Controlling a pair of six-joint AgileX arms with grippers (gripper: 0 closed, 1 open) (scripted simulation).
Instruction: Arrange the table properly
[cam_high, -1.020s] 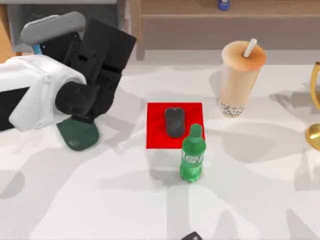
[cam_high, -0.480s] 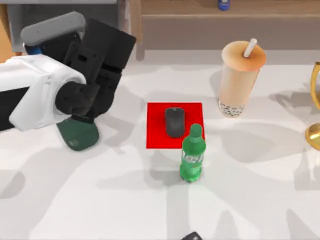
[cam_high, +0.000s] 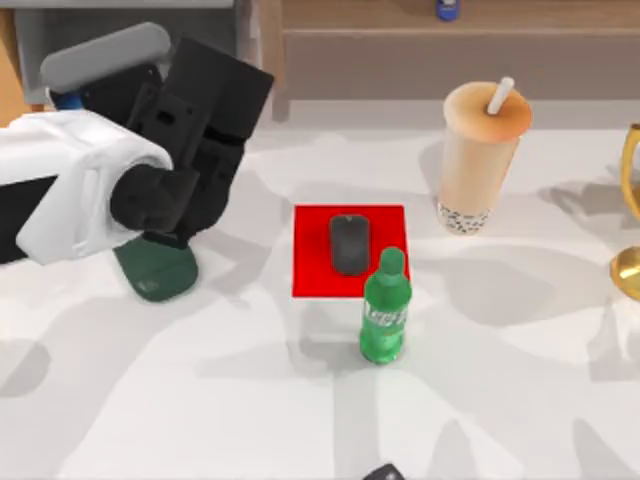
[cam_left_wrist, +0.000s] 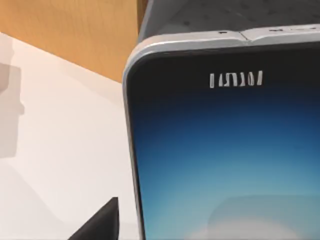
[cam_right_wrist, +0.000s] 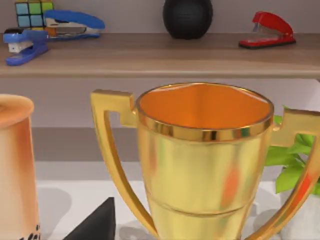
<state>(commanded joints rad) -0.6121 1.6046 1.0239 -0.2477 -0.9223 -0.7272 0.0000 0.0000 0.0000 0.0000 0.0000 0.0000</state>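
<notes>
Top view overhead, facing table (cam_high: 520, 400); right wrist close on trophy (cam_right_wrist: 205, 165), shared.

No legible text: white marks at the phone's (cam_left_wrist: 225, 150) top edge and the green bottle's (cam_high: 385, 310) label are unreadable.

left arm (cam_high: 100, 190) reaches in over the table's far-left part, wrist angled down.

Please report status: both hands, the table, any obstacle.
Left hand over the table's left side, above a dark green object; finger state unclear. Phone close before left wrist. Right wrist faces gold trophy. Mouse on red mat, green bottle at its corner.
</notes>
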